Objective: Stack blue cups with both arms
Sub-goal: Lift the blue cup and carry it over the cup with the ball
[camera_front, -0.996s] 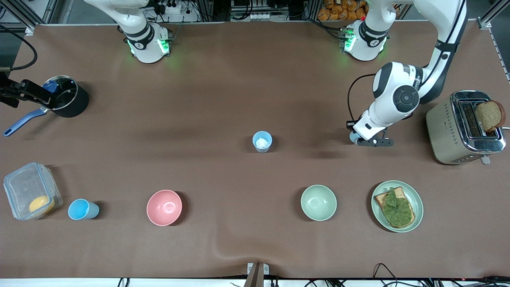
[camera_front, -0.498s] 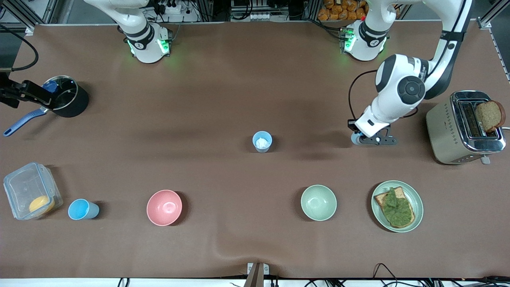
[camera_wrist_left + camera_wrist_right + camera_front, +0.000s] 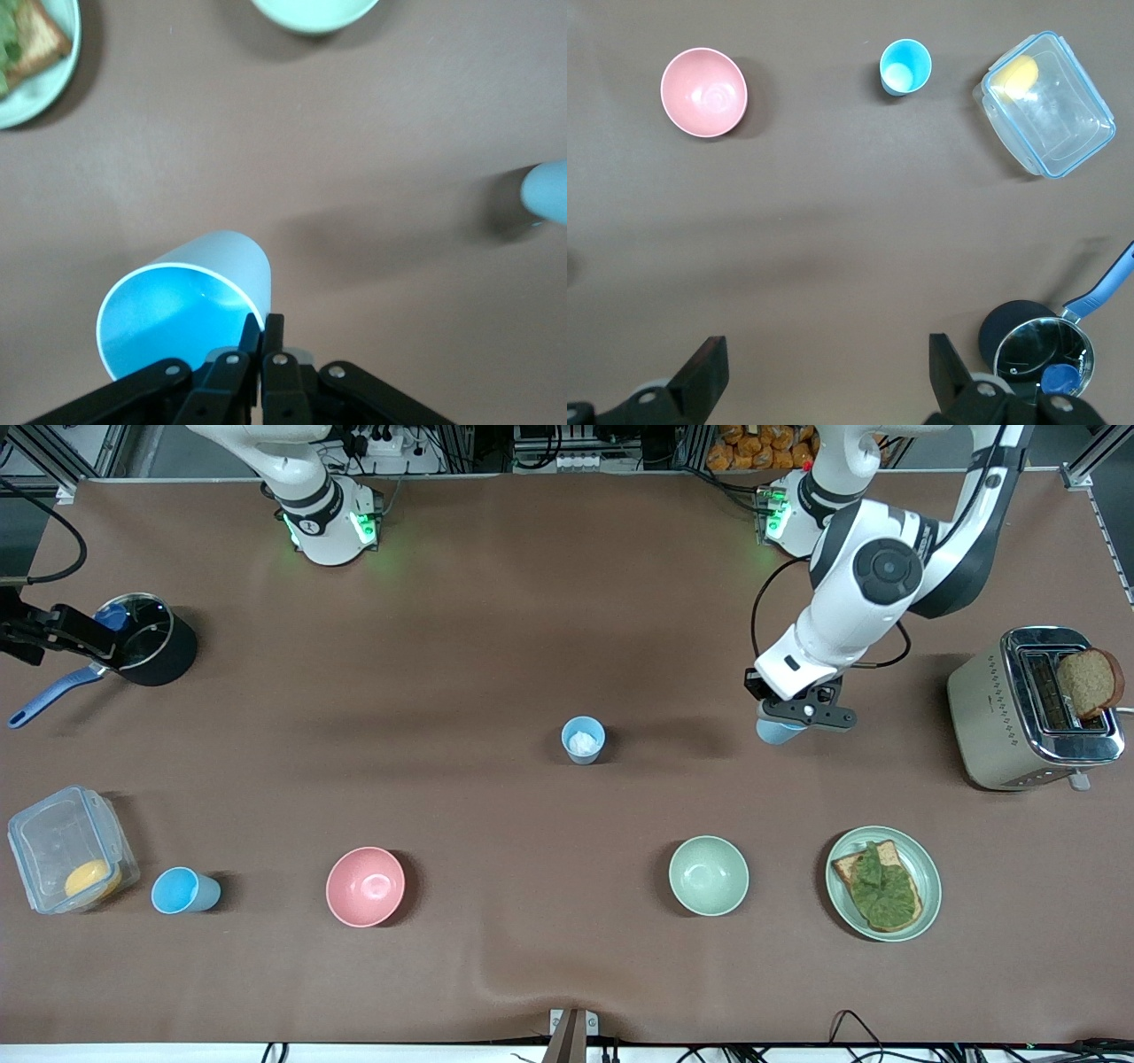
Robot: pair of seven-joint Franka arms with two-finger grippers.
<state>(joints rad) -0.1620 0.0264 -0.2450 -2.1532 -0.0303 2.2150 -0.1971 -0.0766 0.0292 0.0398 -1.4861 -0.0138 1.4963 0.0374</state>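
My left gripper (image 3: 802,716) (image 3: 263,329) is shut on the rim of a light-blue cup (image 3: 776,732) (image 3: 190,297), one finger inside and one outside. It holds the cup tilted above the table, near the toaster. A second blue cup (image 3: 583,740) (image 3: 545,190), with a white patch inside, stands upright at the table's middle. A third blue cup (image 3: 184,891) (image 3: 904,66) stands near the front camera, beside the clear container. My right gripper (image 3: 828,354) hangs open high over the right arm's end of the table, with nothing between its fingers.
A pink bowl (image 3: 365,886), a pale green bowl (image 3: 709,875) and a plate (image 3: 926,868) with topped toast stand in the row nearest the front camera. A toaster (image 3: 992,717) stands at the left arm's end. A dark pot (image 3: 168,657) and a clear container (image 3: 49,837) are at the right arm's end.
My left arm has swung toward the middle cup with the blue cup in its gripper. The right arm has not moved.
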